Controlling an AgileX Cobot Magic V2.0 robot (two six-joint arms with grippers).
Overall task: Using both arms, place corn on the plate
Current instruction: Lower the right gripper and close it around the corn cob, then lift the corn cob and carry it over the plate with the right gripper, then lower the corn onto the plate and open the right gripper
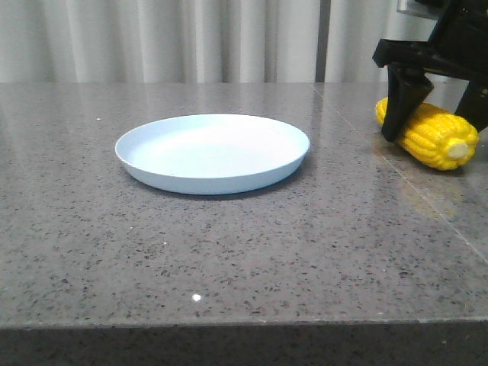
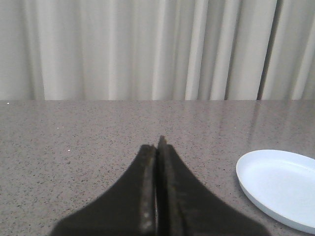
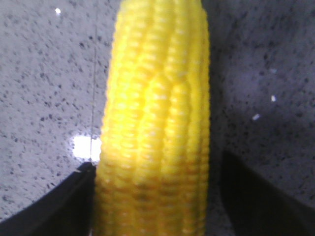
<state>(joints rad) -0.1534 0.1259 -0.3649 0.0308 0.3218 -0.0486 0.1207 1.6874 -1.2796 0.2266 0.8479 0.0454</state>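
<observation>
The corn (image 1: 438, 137), a yellow cob with a cream stub end towards me, lies on the grey stone table at the far right. My right gripper (image 1: 435, 128) is lowered over it with one black finger on each side. In the right wrist view the corn (image 3: 157, 98) fills the space between the jaws of the right gripper (image 3: 157, 163). One finger touches the cob and a narrow gap shows at the other. The pale blue plate (image 1: 213, 181) sits empty at the table's middle, to the left of the corn. My left gripper (image 2: 158, 142) is shut and empty, and the plate (image 2: 275, 187) lies off to its side.
The grey speckled stone table (image 1: 229, 259) has its front edge close to the camera. Pale curtains (image 1: 191, 38) hang behind it. A seam in the tabletop runs past the corn on the right.
</observation>
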